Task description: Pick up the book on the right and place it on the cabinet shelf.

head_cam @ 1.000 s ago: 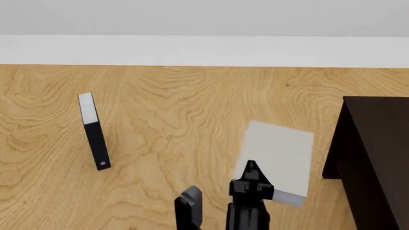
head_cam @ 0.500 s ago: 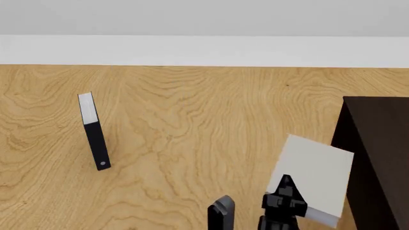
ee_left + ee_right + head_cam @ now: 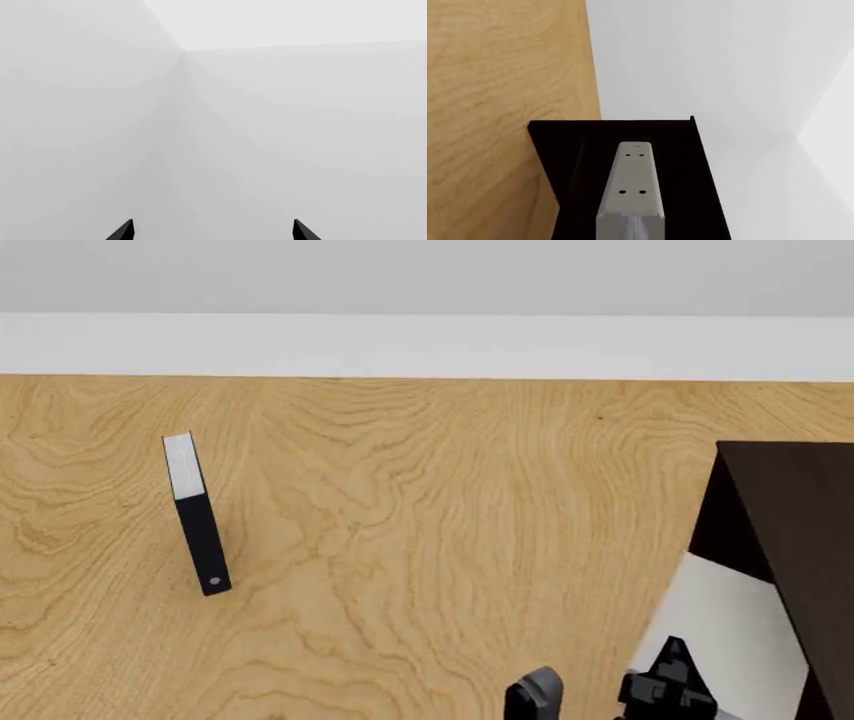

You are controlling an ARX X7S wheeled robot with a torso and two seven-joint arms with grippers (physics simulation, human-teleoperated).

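The grey book (image 3: pixel 731 625) hangs in my right gripper (image 3: pixel 671 672), which is shut on its near edge. The book's far corner overlaps the left side of the very dark cabinet (image 3: pixel 798 510). In the right wrist view the book's spine (image 3: pixel 634 182), with tiny dark marks, points straight at the cabinet (image 3: pixel 560 150); my own fingers do not show there. I cannot make out the shelf board inside the dark cabinet. My left gripper (image 3: pixel 213 231) is open and empty, facing a blank pale wall; it is out of the head view.
A thin black book with a white dot (image 3: pixel 198 515) stands on the wooden floor (image 3: pixel 427 520) at the left. A white wall (image 3: pixel 427 345) runs along the back. The black fingers of my right gripper show at the bottom edge.
My right gripper has carried the grey book to the right, from mid-floor to the cabinet's left side. The black book has not moved.
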